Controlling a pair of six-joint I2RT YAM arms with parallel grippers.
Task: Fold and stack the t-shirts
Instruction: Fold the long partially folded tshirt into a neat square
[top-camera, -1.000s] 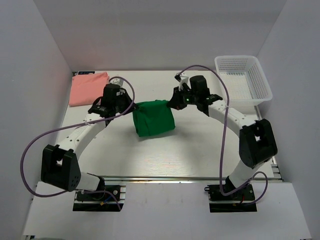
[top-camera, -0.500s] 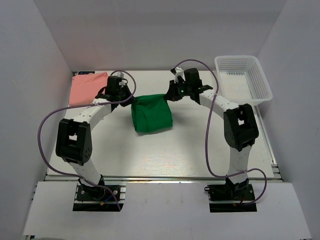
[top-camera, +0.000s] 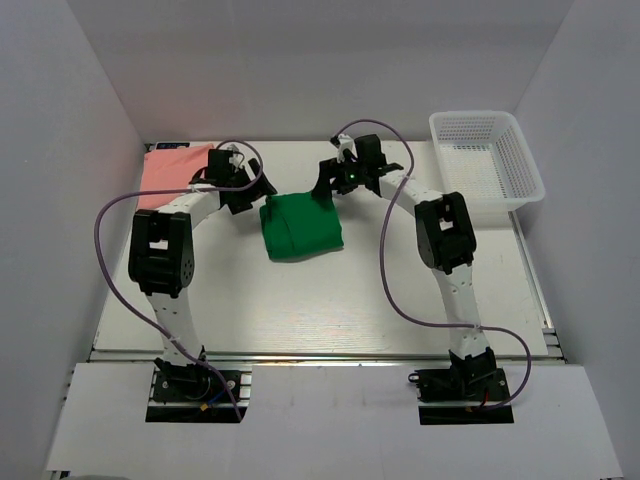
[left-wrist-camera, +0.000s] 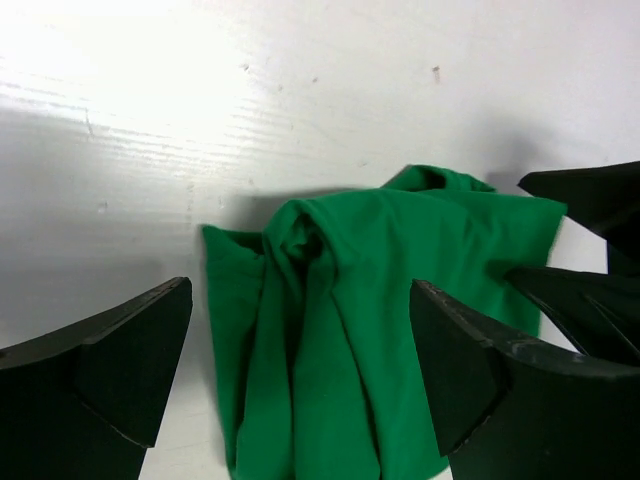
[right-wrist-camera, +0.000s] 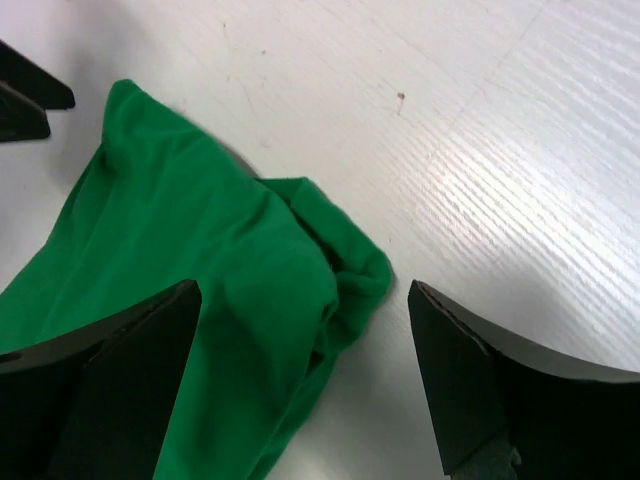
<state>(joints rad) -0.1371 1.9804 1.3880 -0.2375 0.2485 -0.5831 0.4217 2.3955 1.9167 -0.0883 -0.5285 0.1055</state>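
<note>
The green t-shirt (top-camera: 300, 228) lies in a loosely folded bundle on the table, back centre. Its bunched left corner (left-wrist-camera: 300, 235) sits on the table under my left gripper (left-wrist-camera: 300, 355), whose jaws stand wide open, gripping nothing. My right gripper (right-wrist-camera: 300, 375) is open too, hovering over the shirt's rumpled right corner (right-wrist-camera: 345, 275). In the top view the left gripper (top-camera: 256, 194) and right gripper (top-camera: 324, 187) flank the shirt's far edge. The pink t-shirt (top-camera: 172, 172) lies flat at the back left corner.
A white mesh basket (top-camera: 487, 190) stands at the back right, partly over the table's edge. White walls enclose the table on three sides. Purple cables loop above both arms. The other gripper's black fingers (left-wrist-camera: 590, 205) show at the edge of each wrist view.
Both grippers have opened and let go of the green shirt's far corners. The arms stretched toward the back, and the shirt settled onto the table slightly further back.
</note>
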